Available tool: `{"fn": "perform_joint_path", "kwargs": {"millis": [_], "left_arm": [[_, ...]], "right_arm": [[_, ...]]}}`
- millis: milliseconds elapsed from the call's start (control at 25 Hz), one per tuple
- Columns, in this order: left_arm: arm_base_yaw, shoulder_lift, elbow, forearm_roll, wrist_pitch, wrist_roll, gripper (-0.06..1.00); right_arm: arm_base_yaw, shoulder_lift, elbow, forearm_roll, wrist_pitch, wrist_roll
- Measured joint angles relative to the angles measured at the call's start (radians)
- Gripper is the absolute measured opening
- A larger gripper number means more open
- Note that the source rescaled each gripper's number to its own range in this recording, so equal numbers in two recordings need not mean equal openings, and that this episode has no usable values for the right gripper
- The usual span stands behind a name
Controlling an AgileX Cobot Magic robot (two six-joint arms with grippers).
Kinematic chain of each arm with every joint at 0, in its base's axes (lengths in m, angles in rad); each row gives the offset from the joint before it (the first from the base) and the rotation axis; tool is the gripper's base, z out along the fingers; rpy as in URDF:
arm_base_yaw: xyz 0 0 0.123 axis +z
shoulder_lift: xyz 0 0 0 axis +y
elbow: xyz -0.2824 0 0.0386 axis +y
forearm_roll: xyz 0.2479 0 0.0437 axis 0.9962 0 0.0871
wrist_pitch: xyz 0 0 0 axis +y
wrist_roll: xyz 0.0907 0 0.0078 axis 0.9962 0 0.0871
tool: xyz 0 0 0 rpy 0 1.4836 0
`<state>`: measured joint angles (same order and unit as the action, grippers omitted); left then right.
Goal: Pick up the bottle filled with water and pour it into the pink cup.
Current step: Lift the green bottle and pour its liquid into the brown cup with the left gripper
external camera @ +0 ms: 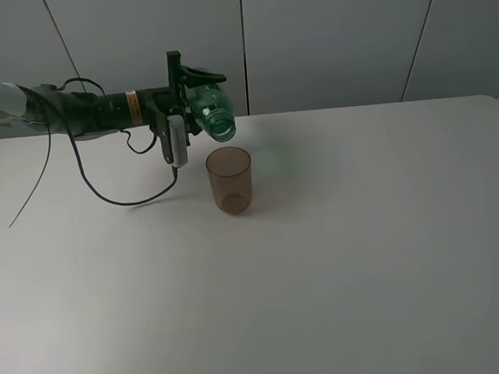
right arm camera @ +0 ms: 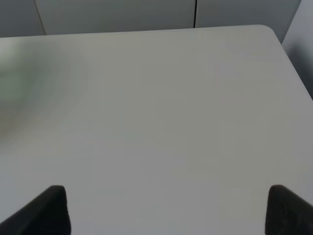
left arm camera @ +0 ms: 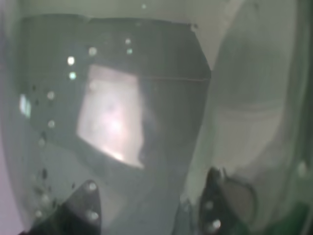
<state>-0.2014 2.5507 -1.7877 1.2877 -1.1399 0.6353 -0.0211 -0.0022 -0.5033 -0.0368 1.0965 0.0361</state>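
My left gripper point(external camera: 194, 101) is shut on the green-tinted bottle point(external camera: 211, 111) and holds it tipped on its side, with its open neck pointing down and to the right, just above and behind the rim of the pink cup point(external camera: 230, 180). The cup stands upright on the white table. In the left wrist view the bottle point(left arm camera: 117, 122) fills the frame, with droplets on its wall. No water stream can be made out. My right gripper point(right arm camera: 164, 210) is open and empty over bare table, with its fingertips point(right arm camera: 46, 210) far apart. It is out of the exterior view.
The white table point(external camera: 366, 256) spreads wide to the right and front of the cup. A black cable point(external camera: 122, 196) hangs from the left arm and loops over the table left of the cup. Grey wall panels stand behind.
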Motion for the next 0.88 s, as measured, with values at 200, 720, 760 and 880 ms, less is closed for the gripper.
{"fn": "perform_joint_path", "kwargs": {"millis": [200,720,760,880], "left_arm": [[-0.007,0.000,0.000,0.004,0.000,0.040,0.00],[-0.008,0.000,-0.042,0.022,0.000,0.074,0.00],[-0.008,0.000,-0.045,0.025,0.000,0.077,0.00],[-0.008,0.000,-0.048,0.026,0.000,0.085,0.00]], "right_arm": [[0.000,0.000,0.000,0.000,0.000,0.000],[0.000,0.000,0.000,0.000,0.000,0.000],[0.000,0.000,0.000,0.000,0.000,0.000],[0.000,0.000,0.000,0.000,0.000,0.000]]}}
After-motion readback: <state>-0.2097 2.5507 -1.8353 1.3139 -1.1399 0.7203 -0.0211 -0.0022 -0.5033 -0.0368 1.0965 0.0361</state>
